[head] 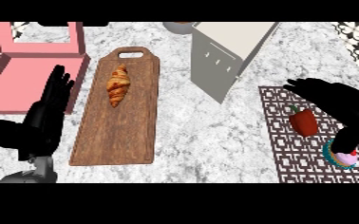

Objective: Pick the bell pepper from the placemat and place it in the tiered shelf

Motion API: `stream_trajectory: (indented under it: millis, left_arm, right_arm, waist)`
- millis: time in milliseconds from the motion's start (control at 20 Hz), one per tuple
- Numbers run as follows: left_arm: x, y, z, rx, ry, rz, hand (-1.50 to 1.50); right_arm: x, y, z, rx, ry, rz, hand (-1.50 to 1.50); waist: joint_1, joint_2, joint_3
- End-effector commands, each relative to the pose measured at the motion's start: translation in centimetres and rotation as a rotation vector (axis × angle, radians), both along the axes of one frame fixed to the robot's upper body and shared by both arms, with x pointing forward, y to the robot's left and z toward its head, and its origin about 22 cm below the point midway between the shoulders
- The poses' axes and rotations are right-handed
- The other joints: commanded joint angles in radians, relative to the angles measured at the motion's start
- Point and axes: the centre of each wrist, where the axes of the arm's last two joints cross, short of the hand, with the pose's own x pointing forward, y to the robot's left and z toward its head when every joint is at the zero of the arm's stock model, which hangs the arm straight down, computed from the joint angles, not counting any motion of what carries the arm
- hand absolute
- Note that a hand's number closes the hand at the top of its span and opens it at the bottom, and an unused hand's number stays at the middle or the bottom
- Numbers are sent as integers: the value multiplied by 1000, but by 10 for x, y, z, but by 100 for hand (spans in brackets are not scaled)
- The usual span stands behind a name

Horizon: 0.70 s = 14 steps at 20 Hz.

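The pepper is red and glossy with a short green stem at its upper left end, blocky in shape and lying tilted on the placemat at the right of the frame. The placemat is dark brown with a pale lattice pattern and runs down to the lower right edge. Just above and right of the pepper, the right hand hangs over the mat with its fingers spread and pointing toward the upper left, not touching the pepper. At the lower right corner a cupcake with pink icing sits in a teal wrapper on the mat, partly behind the right arm.

Up at the top centre stands the shelf, grey sided with a cream top, tilted in view. Left of centre a wooden board with a handle slot lies lengthwise on the marble surface, and a croissant rests on its upper half. A pink box fills the upper left. The left hand shows at the left edge beside the board, fingers straight and pointing up, holding nothing
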Motion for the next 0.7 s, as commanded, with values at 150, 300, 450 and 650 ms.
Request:
stream_trajectory:
  millis: [150, 300, 450, 650]
  left_arm:
    - [17, 12, -1, -17, -14, 9, 0]
    - [16, 3, -2, 0, -14, 4, 0]
    - [1, -6, -8, -8, -23, 15, 0]
    - [5, 2, -1, 12, -10, 9, 0]
  right_arm:
    - [4, -3, -24, -28, 28, 2, -150]
    - [10, -21, -27, 29, 11, 12, -150]
    - [13, -21, -39, 36, 1, 23, -150]
    - [6, -14, -47, 49, 9, 32, -150]
  waist:
    - [-2, 1, 0]
    - [-2, 1, 0]
    - [2, 0, 0]
    - [-2, -1, 0]
